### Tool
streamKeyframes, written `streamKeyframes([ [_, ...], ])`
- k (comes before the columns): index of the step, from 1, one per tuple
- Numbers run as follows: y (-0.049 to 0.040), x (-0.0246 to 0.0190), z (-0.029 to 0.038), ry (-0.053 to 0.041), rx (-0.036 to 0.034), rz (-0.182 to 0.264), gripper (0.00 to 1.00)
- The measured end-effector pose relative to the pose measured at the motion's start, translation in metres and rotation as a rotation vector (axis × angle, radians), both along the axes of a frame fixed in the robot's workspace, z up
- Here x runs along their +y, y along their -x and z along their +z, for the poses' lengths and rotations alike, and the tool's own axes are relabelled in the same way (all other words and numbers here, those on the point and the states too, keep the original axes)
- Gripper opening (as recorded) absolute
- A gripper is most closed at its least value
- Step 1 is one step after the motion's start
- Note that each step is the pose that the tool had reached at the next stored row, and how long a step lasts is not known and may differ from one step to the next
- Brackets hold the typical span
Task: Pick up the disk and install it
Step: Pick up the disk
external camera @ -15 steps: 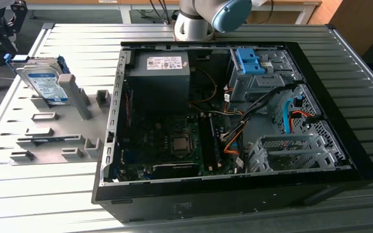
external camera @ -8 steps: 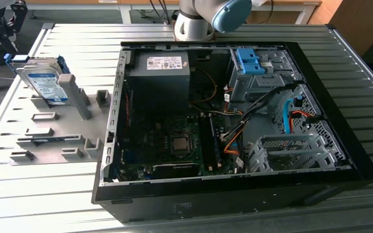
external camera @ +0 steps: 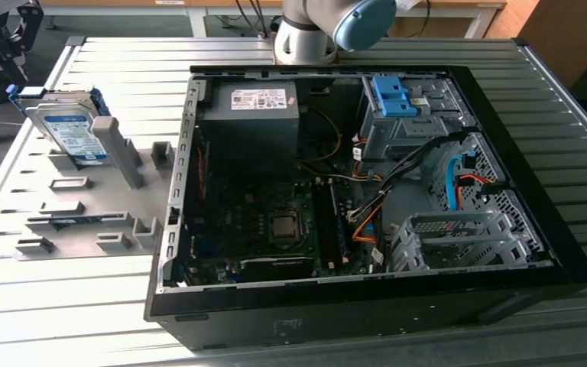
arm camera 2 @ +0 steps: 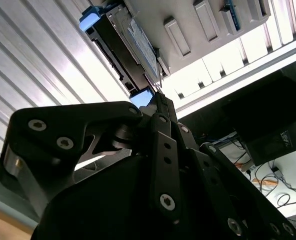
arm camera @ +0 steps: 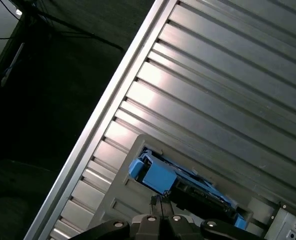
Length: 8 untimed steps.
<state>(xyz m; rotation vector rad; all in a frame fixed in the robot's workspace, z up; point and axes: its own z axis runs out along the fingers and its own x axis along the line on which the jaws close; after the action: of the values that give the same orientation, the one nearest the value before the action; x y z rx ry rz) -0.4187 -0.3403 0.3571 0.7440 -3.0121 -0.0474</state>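
Standing on edge in its grey rack (external camera: 89,229), the disk (external camera: 69,130) is not yet picked up.

The disk sits near the surface's (external camera: 120,53) far corner at the exterior view's left, well apart from the open computer case (external camera: 375,313). In both wrist views the claw (arm camera 2: 158,97) (arm camera: 160,200) is just beside the disk's (arm camera 2: 132,45) (arm camera: 188,187) blue-railed end, drawn narrow and holding nothing; contact cannot be confirmed. Pickup and installation are both judged outstanding. Inside the case, the drive cage (external camera: 406,130) carries a bare blue bracket (external camera: 394,95), no drive.
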Motion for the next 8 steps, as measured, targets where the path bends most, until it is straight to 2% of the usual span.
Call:
streamKeyframes([
  [3, 0.0002, 0.0, 0.0, -0.0004, -0.0089, 0.01, 0.11],
  [8, 0.0004, -0.0001, 0.0, -0.0024, -0.0349, 0.015, 0.11],
])
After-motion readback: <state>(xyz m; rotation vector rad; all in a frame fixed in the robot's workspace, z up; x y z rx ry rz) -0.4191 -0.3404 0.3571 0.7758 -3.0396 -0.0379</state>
